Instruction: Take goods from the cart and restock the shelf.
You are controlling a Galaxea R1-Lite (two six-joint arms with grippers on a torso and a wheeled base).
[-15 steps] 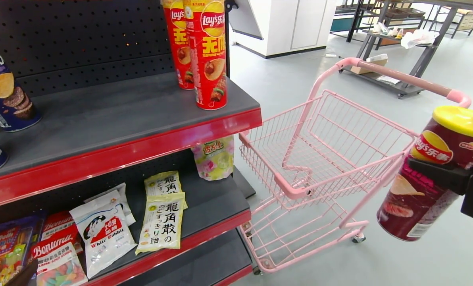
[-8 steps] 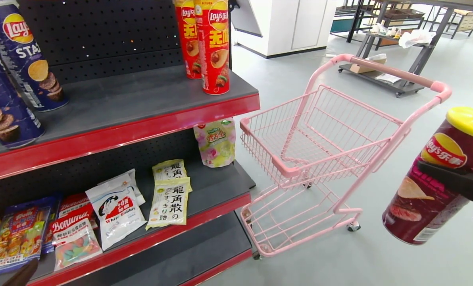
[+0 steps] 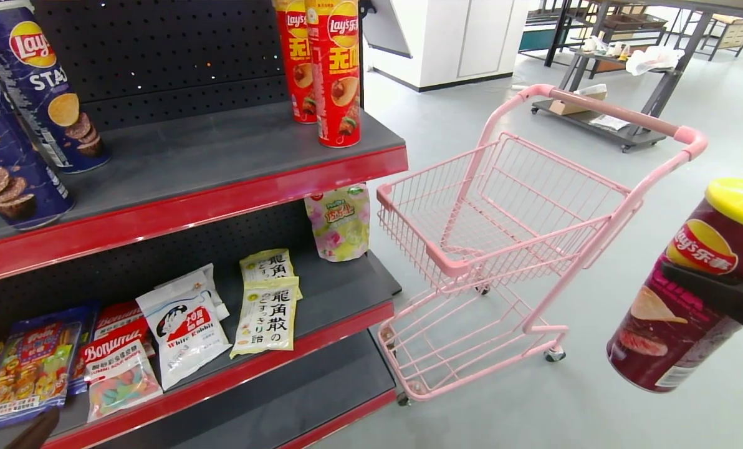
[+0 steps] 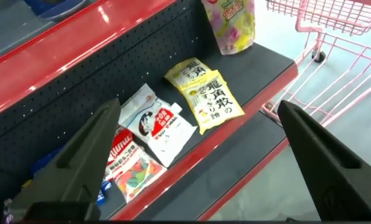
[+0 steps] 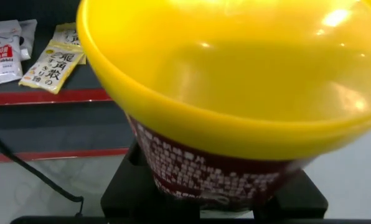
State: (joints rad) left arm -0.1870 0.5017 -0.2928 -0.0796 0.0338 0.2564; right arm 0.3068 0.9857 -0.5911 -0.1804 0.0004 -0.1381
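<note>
At the right edge of the head view, well apart from the shelving: one maroon chip can (image 3: 677,324) with a yellow lid (image 3: 742,199), tilted and clamped across its upper body by the right gripper (image 3: 714,290). The grip sits below the lid, presumably leaving the base free for setting down upright. Pink cart (image 3: 446,265), between can and shelf: its wire basket holds no goods, so this can is probably the last item. Shelf, upper tier (image 3: 209,156): red cans (image 3: 340,75) at the cart end, blue cans (image 3: 41,93) to the left, bare board between, the likely slot since tall cans stand here. Lower tier: flat candy bags (image 3: 265,315). Left gripper (image 4: 199,106): fingers spread wide, empty, pointing toward the lower tier from in front, apparently parked clear.
</note>
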